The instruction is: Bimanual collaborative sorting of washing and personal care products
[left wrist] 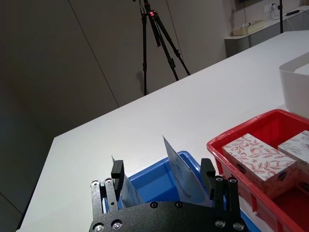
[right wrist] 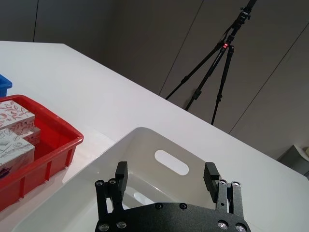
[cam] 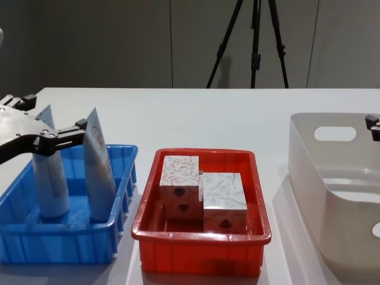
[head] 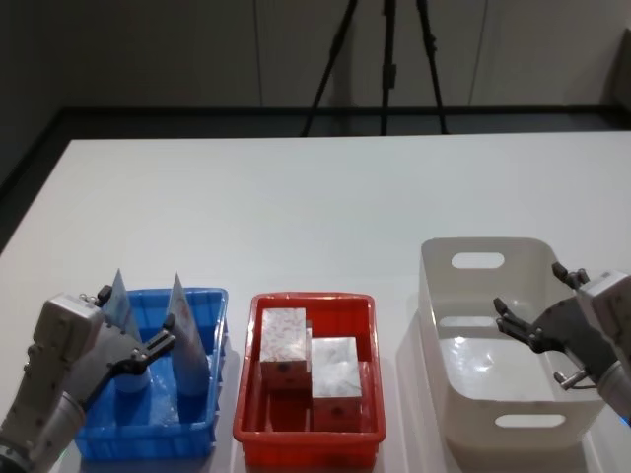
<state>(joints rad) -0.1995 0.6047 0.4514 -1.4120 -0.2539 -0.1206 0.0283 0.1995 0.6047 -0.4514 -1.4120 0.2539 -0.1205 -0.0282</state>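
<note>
Two pale-blue tubes (head: 120, 301) (head: 187, 330) stand upright in the blue tray (head: 202, 296) at the near left. My left gripper (head: 135, 320) hovers open just above that tray, at the height of the tube tops. In the left wrist view both tubes (left wrist: 181, 171) (left wrist: 128, 191) stand between its fingers (left wrist: 207, 169), and none is gripped. Three white patterned boxes (head: 284, 340) (head: 335, 370) sit close together in the red tray (head: 306, 439) at the centre. My right gripper (head: 532, 296) hangs open over the beige tub (head: 434, 325) at the right, with nothing between its fingers.
The three containers stand in a row along the table's near edge. The white table (head: 315, 197) stretches bare behind them. A black tripod (head: 385, 59) stands on the floor beyond the far edge.
</note>
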